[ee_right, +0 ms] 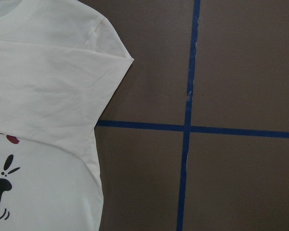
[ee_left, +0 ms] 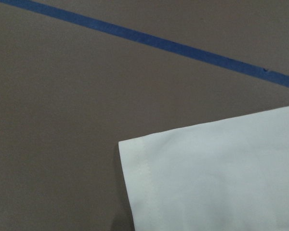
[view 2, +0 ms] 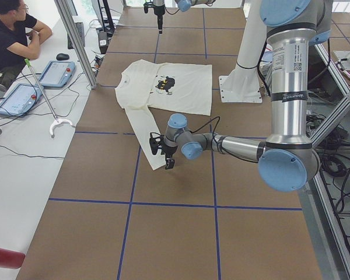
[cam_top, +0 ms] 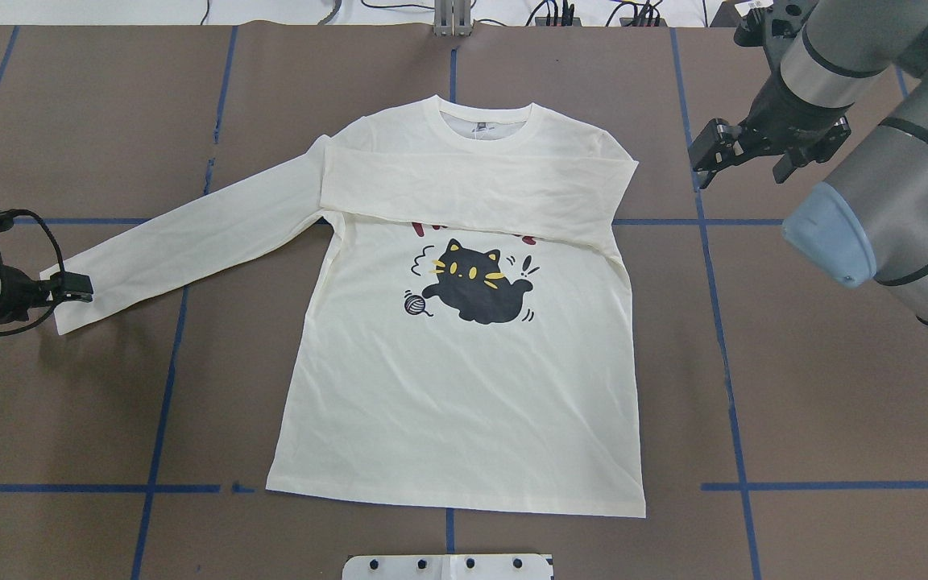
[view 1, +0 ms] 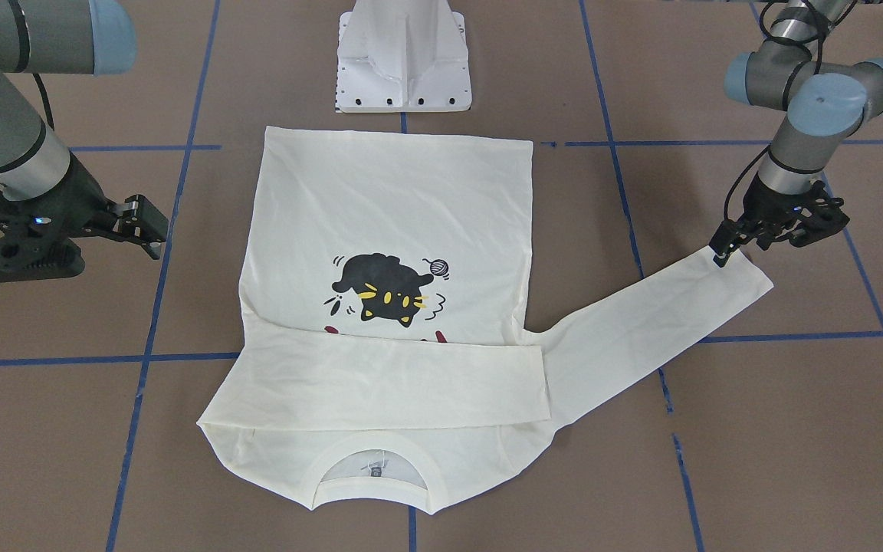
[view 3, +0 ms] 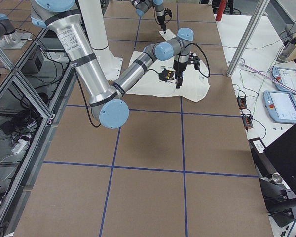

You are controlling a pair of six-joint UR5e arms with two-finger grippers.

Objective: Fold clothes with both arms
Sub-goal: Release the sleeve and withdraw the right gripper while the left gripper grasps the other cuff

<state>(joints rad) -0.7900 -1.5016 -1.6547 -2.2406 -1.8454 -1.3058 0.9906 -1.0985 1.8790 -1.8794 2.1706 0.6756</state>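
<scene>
Shirt is lying flat, print up, mid-frame in your overhead view, one sleeve folded across the chest, the other stretching lower-left to the left gripper (grip unreadable), the right gripper hovering upper right with jaws apart, body folds remaining for you.

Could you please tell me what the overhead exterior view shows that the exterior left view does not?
Only the overhead view resolves the print: a black cat beside a yarn ball, with red lettering peeking from under the folded sleeve. Only the exterior left view shows a seated person and two tablets on the floor. Both show the shirt lying flat and the left gripper at the outstretched sleeve's cuff.
</scene>
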